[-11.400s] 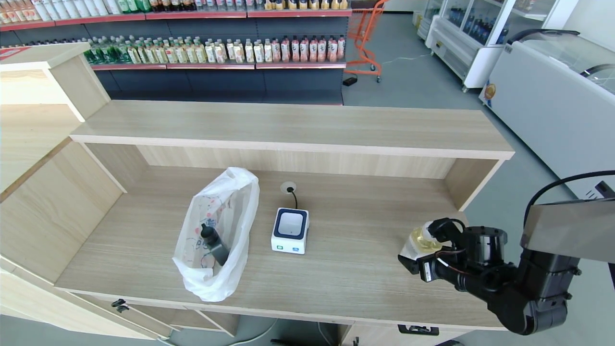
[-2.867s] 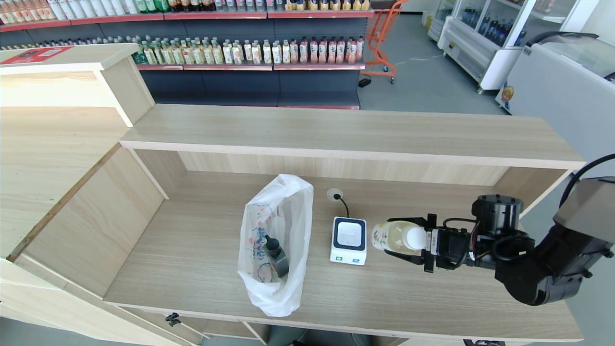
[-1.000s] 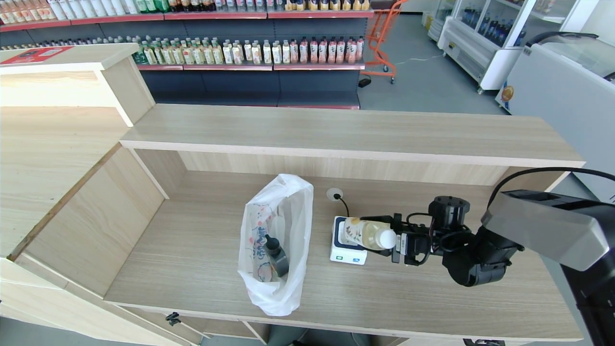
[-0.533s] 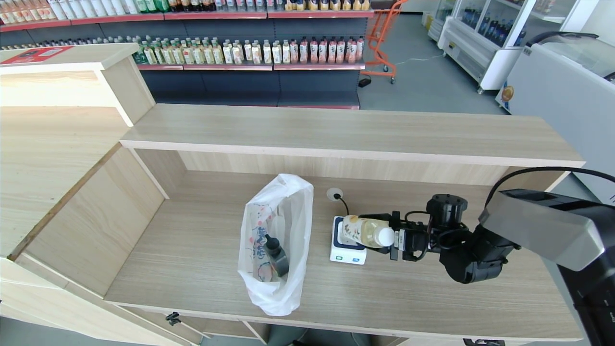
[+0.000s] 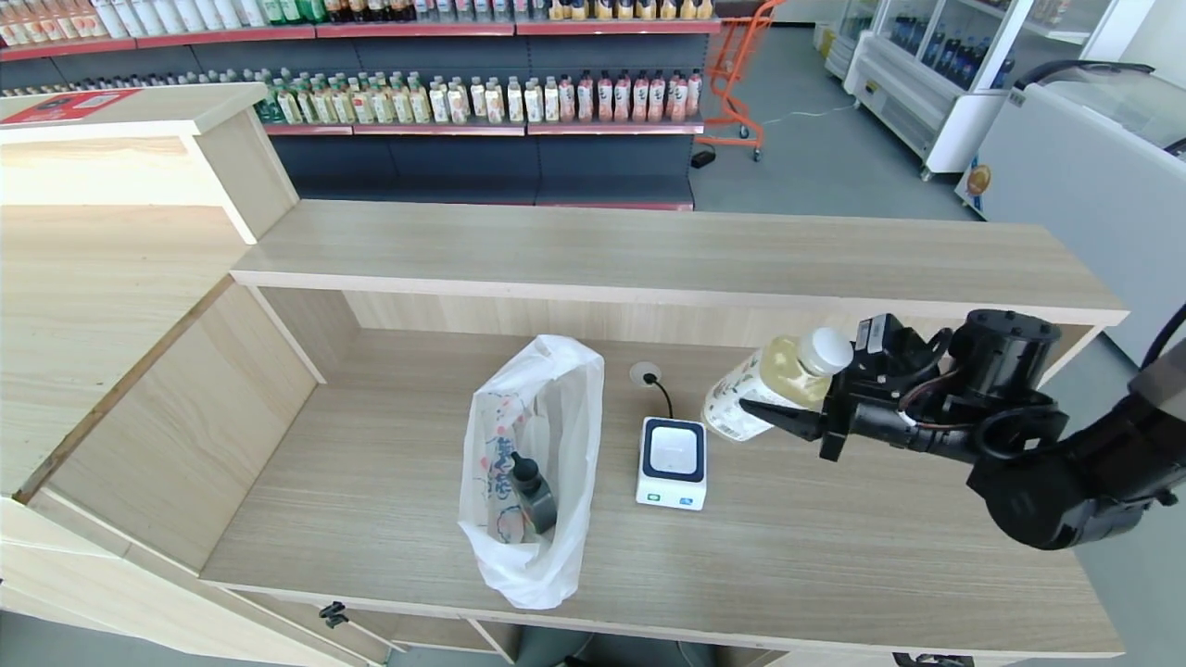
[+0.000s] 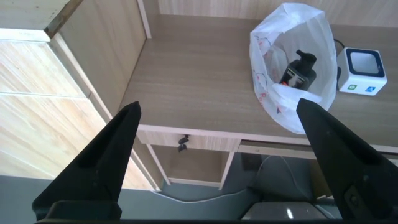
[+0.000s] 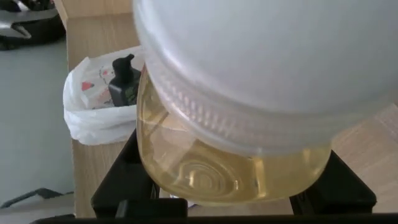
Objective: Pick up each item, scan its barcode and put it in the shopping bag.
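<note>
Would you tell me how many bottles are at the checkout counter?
2: a tea bottle in the right gripper, a dark pump bottle in the shopping bag; the bag may hide more.

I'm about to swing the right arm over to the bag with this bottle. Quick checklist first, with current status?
1. Grip: right gripper shut on the bottle, held tilted above the counter: ok.
2. White cap on: ok.
3. Scan registered at the scanner: cannot tell.
4. Shopping bag standing, mouth open: ok.
5. Room beside the black pump bottle inside: likely ok.
6. Left gripper open, back from the counter, clear of the path: ok.
</note>
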Available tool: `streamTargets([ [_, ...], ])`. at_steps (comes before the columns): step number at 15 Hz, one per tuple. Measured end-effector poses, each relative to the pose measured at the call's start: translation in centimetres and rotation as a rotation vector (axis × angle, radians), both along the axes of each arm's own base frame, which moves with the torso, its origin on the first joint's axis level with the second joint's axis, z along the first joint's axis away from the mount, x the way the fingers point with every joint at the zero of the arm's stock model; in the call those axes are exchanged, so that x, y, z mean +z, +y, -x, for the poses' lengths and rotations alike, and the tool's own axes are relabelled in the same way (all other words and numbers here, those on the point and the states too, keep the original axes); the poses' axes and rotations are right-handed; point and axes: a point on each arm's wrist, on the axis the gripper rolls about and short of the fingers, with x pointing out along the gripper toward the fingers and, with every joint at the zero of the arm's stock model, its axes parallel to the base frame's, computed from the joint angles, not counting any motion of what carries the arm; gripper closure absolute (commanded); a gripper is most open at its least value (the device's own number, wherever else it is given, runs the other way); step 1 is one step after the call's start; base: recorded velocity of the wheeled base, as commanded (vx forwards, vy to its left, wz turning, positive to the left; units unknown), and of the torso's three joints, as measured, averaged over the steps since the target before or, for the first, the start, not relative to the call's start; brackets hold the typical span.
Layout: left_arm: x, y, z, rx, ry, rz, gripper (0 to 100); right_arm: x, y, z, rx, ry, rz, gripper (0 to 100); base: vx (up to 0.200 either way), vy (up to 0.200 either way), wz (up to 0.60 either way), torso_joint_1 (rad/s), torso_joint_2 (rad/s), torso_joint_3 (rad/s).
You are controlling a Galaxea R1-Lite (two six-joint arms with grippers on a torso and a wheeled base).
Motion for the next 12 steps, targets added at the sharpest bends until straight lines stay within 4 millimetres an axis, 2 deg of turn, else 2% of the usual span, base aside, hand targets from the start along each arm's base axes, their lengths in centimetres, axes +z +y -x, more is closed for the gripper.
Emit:
streamTargets([
  [2,0.0,0.0,0.0,0.000,0.000,0.000,0,2.0,0.5,2.6,-0.199,0.134,-0.130,100,0.000,0.000,0.00,0.000,0.00,0.000],
  [5,0.0,0.0,0.0,0.000,0.000,0.000,0,3.3,0.9,5.4,-0.243,0.162,-0.182,100,0.000,0.000,0.00,0.000,0.00,0.000],
  [8,0.0,0.0,0.0,0.000,0.000,0.000,0,4.4,0.6,6.8,-0.241,0.138,-0.198,100,0.000,0.000,0.00,0.000,0.00,0.000],
  [12,0.0,0.0,0.0,0.000,0.000,0.000,0,4.7,0.2,7.7,-0.298,0.168,-0.238,100,0.000,0.000,0.00,0.000,0.00,0.000],
])
